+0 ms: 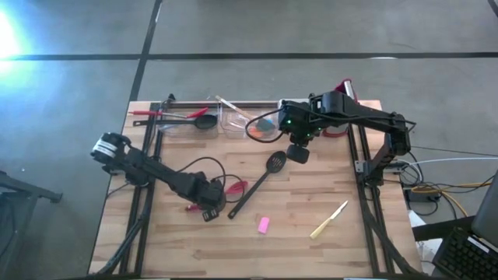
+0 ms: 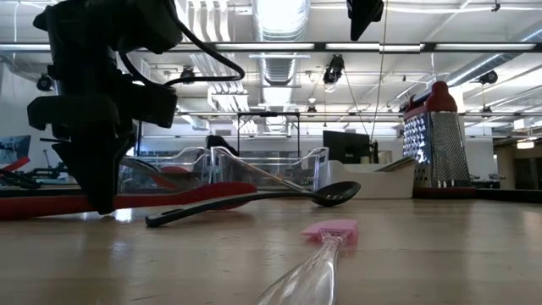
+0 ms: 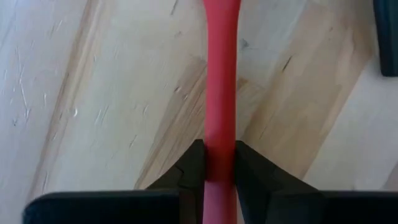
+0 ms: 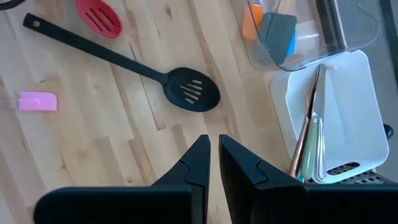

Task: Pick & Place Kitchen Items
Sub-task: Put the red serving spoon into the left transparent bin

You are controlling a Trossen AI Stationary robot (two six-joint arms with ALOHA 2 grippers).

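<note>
While the left end effector (image 3: 220,171) sits low on the tabletop (image 1: 311,249), its 2 fingers (image 3: 189,165) are clamped on a red utensil handle (image 3: 220,93) that runs straight out between them (which utensil it belongs to cannot be told from the left wrist view). In the high view this end effector (image 1: 210,206) is at the front-left of centre, with a red slotted utensil head (image 1: 236,187) just beside it.

Right end effector (image 4: 213,163): fingers closed together, nothing between them, hanging above the tabletop near the back-centre (image 1: 298,153), just above the head of the black slotted spoon (image 1: 257,180). That spoon lies diagonally at centre, handle end toward the left arm.

Other items:
- pink scraper (image 1: 264,225), front centre, lying alone
- knife with pale yellow handle (image 1: 329,220), front right, well apart from the scraper
- black ladle (image 1: 204,121) and a red-handled utensil (image 1: 159,113) at the back left
- clear tub (image 4: 298,37) at the back, holding orange, grey and blue scrapers (image 4: 277,31)
- white tub (image 4: 336,118) beside it, with long utensils inside
- steel box grater (image 2: 436,140) with red top, upright at the back right
</note>
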